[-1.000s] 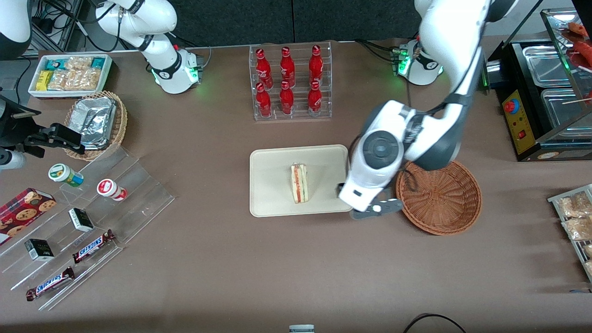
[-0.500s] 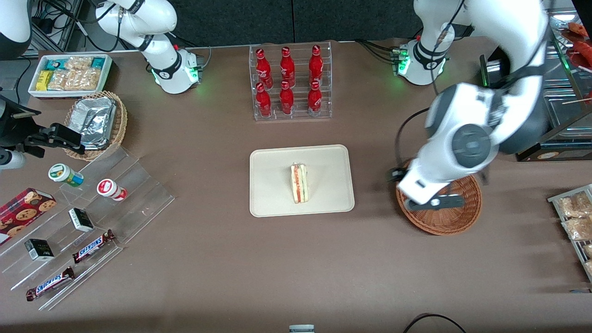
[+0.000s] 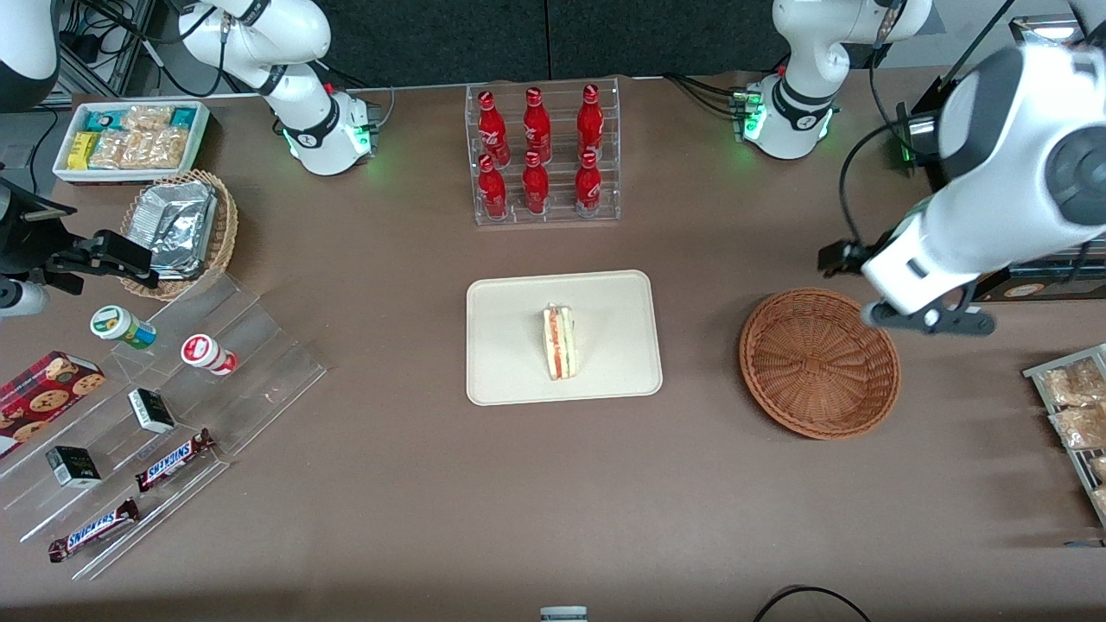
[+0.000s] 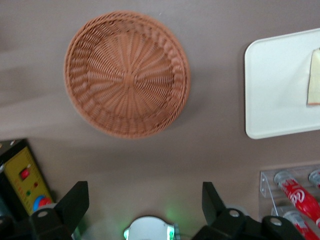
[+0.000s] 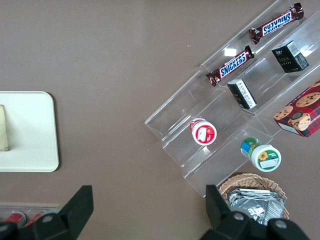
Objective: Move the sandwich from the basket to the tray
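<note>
One brown table (image 3: 415,484) carried everything, and the cream tray (image 3: 510,345) near its middle served as the landmark. Six red cola bottles (image 3: 536,151) stood in a clear rack (image 3: 543,214) farther from the front camera than the tray. Toward the working arm's end of the table from the tray, well apart from it, sat the reddish-brown wicker basket (image 3: 819,363), with nothing in it. Still farther toward that end, above the table just past the basket's rim, hung the left gripper (image 4: 145,212), its jaws spread wide and holding nothing. The sandwich (image 3: 559,341) lay on the tray, about at its centre, its red and green filling edge facing up.
</note>
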